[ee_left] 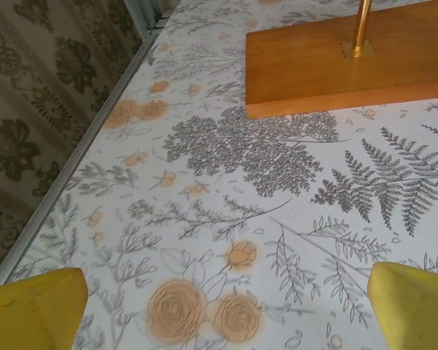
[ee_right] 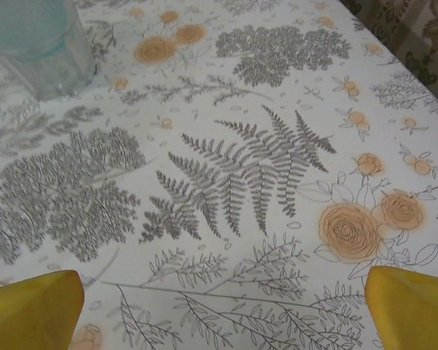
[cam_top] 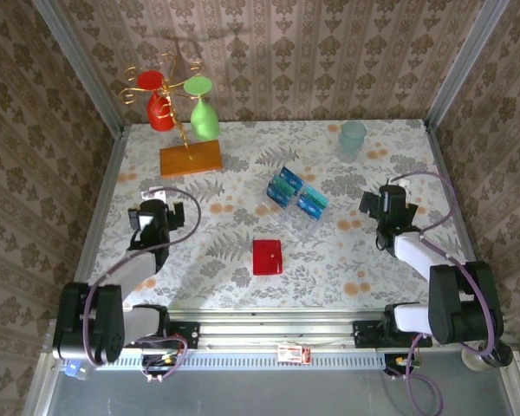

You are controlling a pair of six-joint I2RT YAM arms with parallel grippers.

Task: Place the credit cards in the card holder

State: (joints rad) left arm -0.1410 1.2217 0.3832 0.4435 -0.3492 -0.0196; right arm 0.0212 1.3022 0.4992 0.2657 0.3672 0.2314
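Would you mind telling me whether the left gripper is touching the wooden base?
Apart. The left wrist view shows a stretch of tablecloth between the open left gripper and the wooden base.

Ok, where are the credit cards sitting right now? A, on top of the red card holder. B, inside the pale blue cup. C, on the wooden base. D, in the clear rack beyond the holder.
D: the blue and teal credit cards stand in the clear rack, apart from the closed red card holder.

Glossy red card holder [cam_top: 267, 256] — wooden stand base [cam_top: 191, 159].
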